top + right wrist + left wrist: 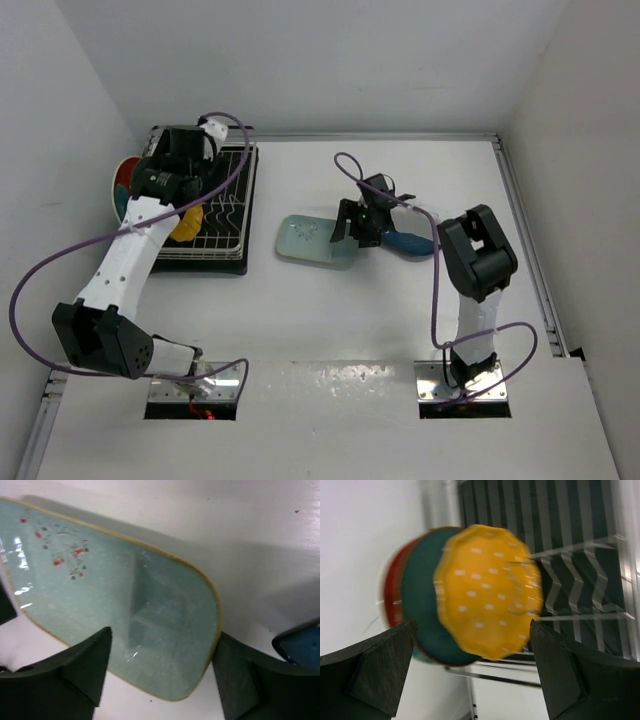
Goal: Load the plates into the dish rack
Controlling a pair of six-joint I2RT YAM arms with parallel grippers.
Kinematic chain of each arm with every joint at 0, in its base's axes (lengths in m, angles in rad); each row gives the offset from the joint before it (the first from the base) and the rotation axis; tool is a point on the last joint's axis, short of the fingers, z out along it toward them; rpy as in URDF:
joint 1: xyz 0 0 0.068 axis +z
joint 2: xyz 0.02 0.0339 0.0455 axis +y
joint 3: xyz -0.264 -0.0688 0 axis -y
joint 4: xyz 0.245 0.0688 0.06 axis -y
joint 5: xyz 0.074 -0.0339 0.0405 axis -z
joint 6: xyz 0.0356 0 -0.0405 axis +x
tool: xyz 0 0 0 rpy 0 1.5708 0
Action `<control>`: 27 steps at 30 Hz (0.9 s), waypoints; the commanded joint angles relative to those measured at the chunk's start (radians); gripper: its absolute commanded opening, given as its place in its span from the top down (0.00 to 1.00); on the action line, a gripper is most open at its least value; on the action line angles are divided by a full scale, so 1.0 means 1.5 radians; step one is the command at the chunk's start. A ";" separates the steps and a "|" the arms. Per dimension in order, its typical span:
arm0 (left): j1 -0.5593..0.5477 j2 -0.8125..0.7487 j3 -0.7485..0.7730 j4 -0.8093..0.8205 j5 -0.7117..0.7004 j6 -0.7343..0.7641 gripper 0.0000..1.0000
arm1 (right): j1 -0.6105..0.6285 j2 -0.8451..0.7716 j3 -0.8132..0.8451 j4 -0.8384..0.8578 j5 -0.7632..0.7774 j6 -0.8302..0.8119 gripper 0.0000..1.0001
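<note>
The black wire dish rack [215, 235] stands at the back left. In it, on edge, are the red-and-teal floral plate [391, 592], the dark teal plate [419, 605] and the yellow dotted plate [487, 590], which also shows in the top view [187, 223]. My left gripper [472, 667] is open and empty just in front of them, touching none. The pale blue rectangular plate [100, 590] lies flat on the table. My right gripper [165, 677] is open over its right end [310, 242], one finger on each side. The dark blue leaf-shaped plate [408, 242] lies just right of it.
White walls close in the table on the left, back and right. The rack's free tines [570, 555] are to the right of the standing plates. Purple cables [435, 290] loop off both arms. The leaf plate's edge [300, 642] lies close to my right finger.
</note>
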 commanded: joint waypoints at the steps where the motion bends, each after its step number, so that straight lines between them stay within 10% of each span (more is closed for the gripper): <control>1: -0.015 -0.024 0.023 -0.112 0.184 -0.005 0.01 | 0.008 0.038 0.015 -0.009 0.004 0.014 0.27; 8: -0.030 -0.016 0.008 -0.137 0.340 -0.005 0.00 | -0.005 0.046 -0.038 0.047 -0.033 0.009 1.00; 27: -0.214 0.218 0.078 -0.124 0.697 0.099 0.00 | -0.030 -0.362 -0.207 0.189 -0.337 -0.199 1.00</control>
